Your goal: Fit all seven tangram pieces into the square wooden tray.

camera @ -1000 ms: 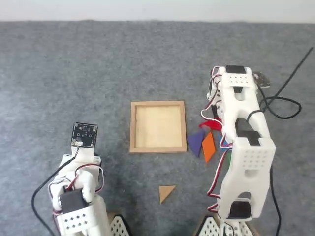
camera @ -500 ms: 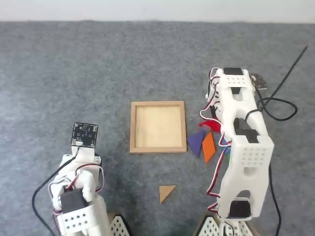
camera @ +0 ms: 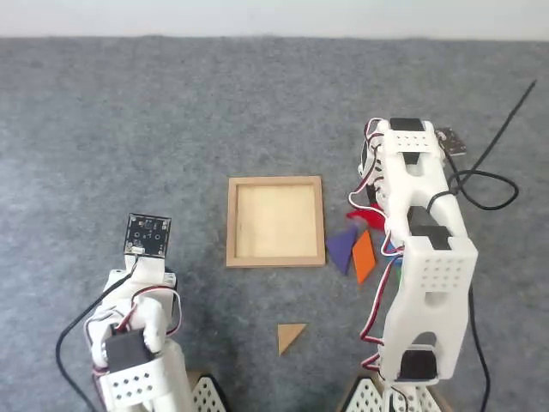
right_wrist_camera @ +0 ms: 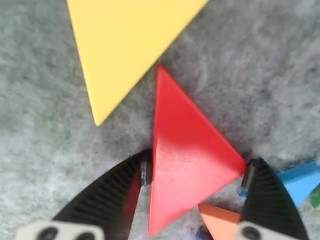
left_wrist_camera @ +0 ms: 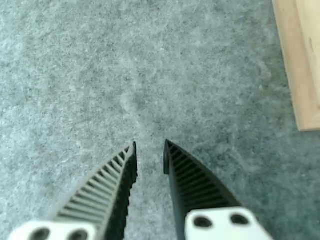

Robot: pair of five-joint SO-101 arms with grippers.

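The square wooden tray (camera: 274, 182) lies in the middle of the grey carpet with nothing in it; one corner of it (left_wrist_camera: 300, 75) appears in the left wrist view. My right gripper (right_wrist_camera: 196, 175) is shut on the red triangle (right_wrist_camera: 185, 155), one finger on each side. A yellow triangle (right_wrist_camera: 125, 45) lies just beyond it, with a blue piece (right_wrist_camera: 300, 182) and an orange piece (right_wrist_camera: 220, 220) close by. From above, the red triangle (camera: 367, 217), a purple triangle (camera: 341, 246) and the orange piece (camera: 364, 255) sit beside the tray's right edge. My left gripper (left_wrist_camera: 150, 145) hangs slightly open over bare carpet.
A wood-coloured triangle (camera: 290, 336) lies alone on the carpet in front of the tray. The right arm (camera: 420, 240) covers part of the cluster of pieces. The left arm (camera: 137, 335) is folded back near the front left.
The right arm shifted slightly between the first two frames, and the red triangle moved a little with it. The left arm has not moved.
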